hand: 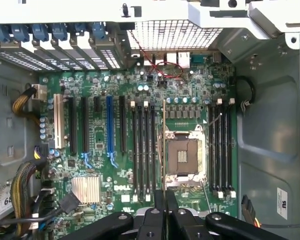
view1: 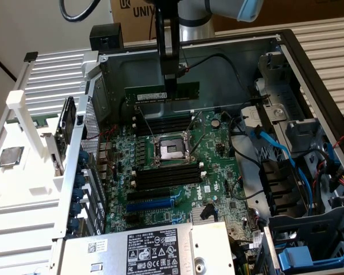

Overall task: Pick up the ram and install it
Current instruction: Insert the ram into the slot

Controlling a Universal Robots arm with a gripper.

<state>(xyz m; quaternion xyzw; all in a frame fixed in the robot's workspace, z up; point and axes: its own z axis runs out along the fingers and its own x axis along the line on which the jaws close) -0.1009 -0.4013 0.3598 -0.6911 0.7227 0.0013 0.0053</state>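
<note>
The ram (view1: 162, 93), a long green stick with a white label, hangs level in the air inside the open computer case. My gripper (view1: 169, 80) is shut on its top edge near the middle. It hovers above the far bank of black memory slots (view1: 163, 123), apart from them. The empty processor socket (view1: 171, 150) and a second bank of slots (view1: 166, 175) lie nearer on the motherboard. In the wrist view the ram (hand: 163, 145) shows edge-on as a thin line running out from my gripper (hand: 164, 200), beside the socket (hand: 184, 156) and between the two slot banks (hand: 145, 150).
A square silver-topped processor chip (view1: 10, 156) rests on the white tray at the exterior view's left. A silver labelled box (view1: 143, 246) sits at the front. The drive cage (view1: 298, 149) and blue cables (view1: 275, 150) fill the right. Case walls (view1: 218, 54) surround the board.
</note>
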